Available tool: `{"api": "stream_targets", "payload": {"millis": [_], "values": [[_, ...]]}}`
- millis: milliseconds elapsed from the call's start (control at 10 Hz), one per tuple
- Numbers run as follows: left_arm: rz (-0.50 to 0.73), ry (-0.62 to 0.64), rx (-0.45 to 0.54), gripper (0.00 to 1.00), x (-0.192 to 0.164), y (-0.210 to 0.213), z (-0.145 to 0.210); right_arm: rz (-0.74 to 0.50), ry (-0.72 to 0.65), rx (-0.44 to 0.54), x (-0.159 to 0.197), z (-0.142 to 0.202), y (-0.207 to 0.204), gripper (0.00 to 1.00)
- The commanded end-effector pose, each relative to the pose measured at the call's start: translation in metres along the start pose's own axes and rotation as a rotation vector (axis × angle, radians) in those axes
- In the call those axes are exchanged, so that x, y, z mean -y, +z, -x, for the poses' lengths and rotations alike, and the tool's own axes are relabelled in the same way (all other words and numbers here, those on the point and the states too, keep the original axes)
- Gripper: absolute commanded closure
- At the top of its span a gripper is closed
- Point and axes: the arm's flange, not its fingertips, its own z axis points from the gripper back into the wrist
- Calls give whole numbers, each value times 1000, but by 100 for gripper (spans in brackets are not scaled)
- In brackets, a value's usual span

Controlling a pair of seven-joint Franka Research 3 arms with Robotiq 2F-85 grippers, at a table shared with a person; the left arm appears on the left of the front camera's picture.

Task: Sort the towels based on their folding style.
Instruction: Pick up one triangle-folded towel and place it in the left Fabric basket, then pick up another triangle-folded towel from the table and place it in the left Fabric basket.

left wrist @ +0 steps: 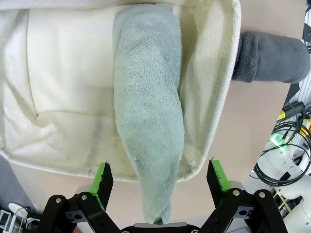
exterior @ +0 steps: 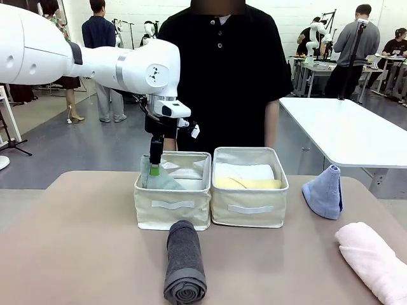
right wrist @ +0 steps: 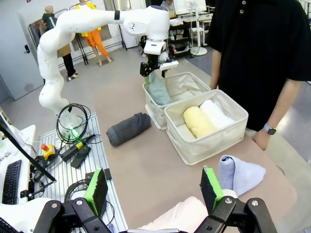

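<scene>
Left gripper (left wrist: 159,177) hangs over the left cream fabric bin (exterior: 172,206), jaws wide, green pads (left wrist: 102,177) either side of the pale mint-blue terry towel folded into a cone (left wrist: 148,121) and not touching it. That mint cone lies inside the left bin against one side wall, its narrow tip sticking out over the rim toward the wrist camera. The right cream fabric bin (exterior: 248,208) sits touching the left one and holds the white rolled terry towel (exterior: 245,171) and the yellow rolled terry towel (exterior: 248,183) side by side. The dark grey rolled terry towel (exterior: 185,262) lies on the tan table (exterior: 82,254) just in front of the left bin, rolled end toward the robot. The periwinkle terry towel folded into a cone (exterior: 323,190) stands on the table right of the right bin. The pink rolled terry towel (exterior: 372,260) lies nearer the robot at the table's right edge. Right gripper (right wrist: 153,189) is held high off to the side, beyond the pink roll, jaws wide, holding nothing. A person in a black shirt (exterior: 222,76) stands behind the bins.
</scene>
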Motion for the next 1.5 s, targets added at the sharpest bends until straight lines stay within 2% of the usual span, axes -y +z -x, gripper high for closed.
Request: {"api": "stream_targets", "payload": {"millis": [0, 200, 300, 600, 800, 900, 1400], "values": [[-29, -28, 12, 0, 25, 28, 28, -8, 11, 14, 1, 0, 2, 0], [-75, -49, 146, 0, 58, 69, 90, -8, 11, 14, 1, 0, 2, 0], [-98, -33, 203, 0, 69, 76, 119, -8, 11, 14, 1, 0, 2, 0], [-84, 33, 290, 0, 83, 60, 188, -8, 11, 14, 1, 0, 2, 0], [-98, 34, 310, 0, 83, 55, 205, -8, 11, 14, 1, 0, 2, 0], [-71, 59, 265, 0, 78, 72, 203, -8, 11, 14, 1, 0, 2, 0], [-71, 59, 265, 0, 78, 72, 203, -8, 11, 14, 1, 0, 2, 0]]}}
